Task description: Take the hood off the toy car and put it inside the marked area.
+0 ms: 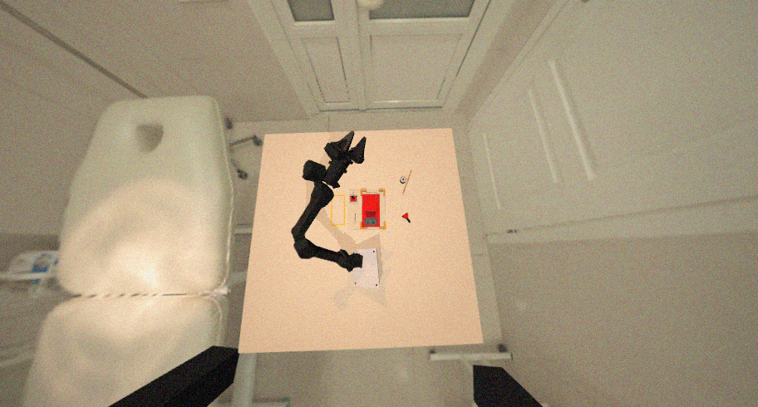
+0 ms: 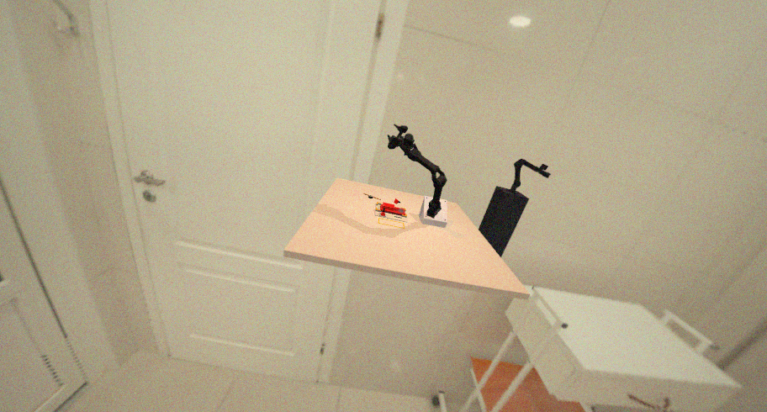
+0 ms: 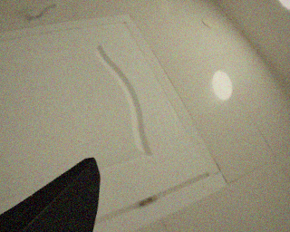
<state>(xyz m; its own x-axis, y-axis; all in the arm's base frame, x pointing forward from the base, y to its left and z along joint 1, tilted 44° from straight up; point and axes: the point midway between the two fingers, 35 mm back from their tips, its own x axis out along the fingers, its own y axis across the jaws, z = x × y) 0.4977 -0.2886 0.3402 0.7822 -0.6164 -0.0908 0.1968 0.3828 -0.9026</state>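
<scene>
Raised high above the tabletop [image 1: 424, 298], the pincer [image 1: 354, 141] gapes wide and empty (aimed upward), the toy car [image 1: 371, 208] with its hood well below it, so a blind descent could miss.

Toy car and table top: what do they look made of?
The toy car looks like glossy red plastic: one flat, saturated colour with grey parts. The table top looks like matt pale laminate or painted board; no grain shows, so wood is uncertain.
</scene>
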